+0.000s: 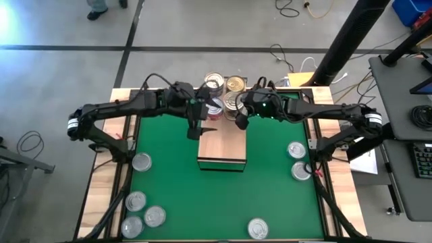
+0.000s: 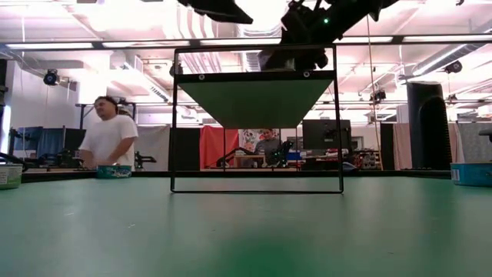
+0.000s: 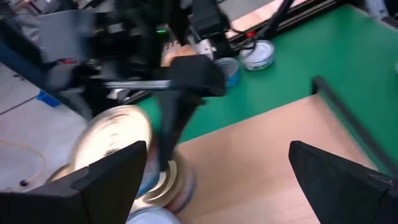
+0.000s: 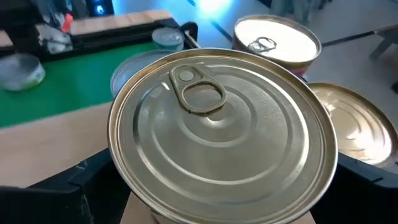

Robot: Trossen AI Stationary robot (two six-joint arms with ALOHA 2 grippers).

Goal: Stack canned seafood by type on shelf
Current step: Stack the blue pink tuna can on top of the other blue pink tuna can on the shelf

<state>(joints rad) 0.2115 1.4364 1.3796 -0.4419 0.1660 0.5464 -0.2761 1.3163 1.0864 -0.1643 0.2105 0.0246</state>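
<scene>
Tins [image 1: 226, 93] stand grouped at the shelf's [image 1: 221, 145] far end, sorted by lid, while both wide-open claws, left [image 1: 196, 127] and right [image 1: 239, 121], hover there, the left empty, the right around a tin, and more tins [image 1: 142, 162] wait on the green worktop [image 1: 182, 196].

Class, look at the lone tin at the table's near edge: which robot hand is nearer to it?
Left, narrowly. The right hand is at the shelf's far end, almost straight beyond the lone tin. The left hand is there too, offset further sideways but less far back.
</scene>
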